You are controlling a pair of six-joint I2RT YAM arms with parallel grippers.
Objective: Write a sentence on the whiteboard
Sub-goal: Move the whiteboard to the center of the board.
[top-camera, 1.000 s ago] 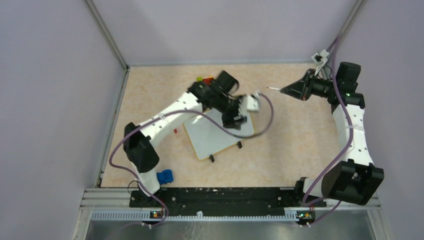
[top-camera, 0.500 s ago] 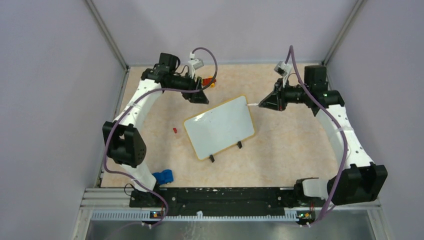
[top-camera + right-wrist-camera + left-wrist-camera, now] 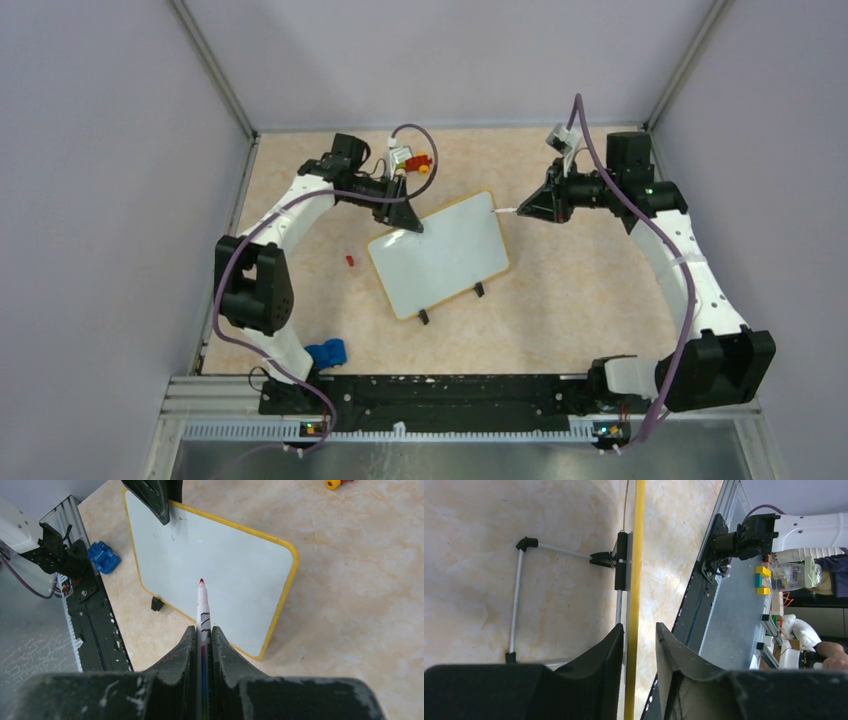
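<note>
The whiteboard (image 3: 440, 255) lies tilted at the table's middle, yellow-rimmed, propped on two black feet. No sentence shows on it; its face (image 3: 225, 565) is blank white apart from faint specks. My left gripper (image 3: 408, 222) sits at the board's far edge, a little left of its middle. In the left wrist view its jaws (image 3: 640, 625) straddle the yellow rim (image 3: 636, 555), open, with a gap on the right side. My right gripper (image 3: 528, 208) is shut on a white marker (image 3: 202, 605). The marker's red tip hovers over the board's right edge.
A small red piece (image 3: 350, 261) lies left of the board. A blue object (image 3: 328, 353) sits by the left arm's base. A yellow and red toy (image 3: 418, 163) rests at the back. The black rail (image 3: 430, 395) runs along the near edge; walls enclose three sides.
My left arm swung off the board's top to its far edge and its jaws narrowed around the rim. My right arm brought the marker to the board's right edge, then held still.
</note>
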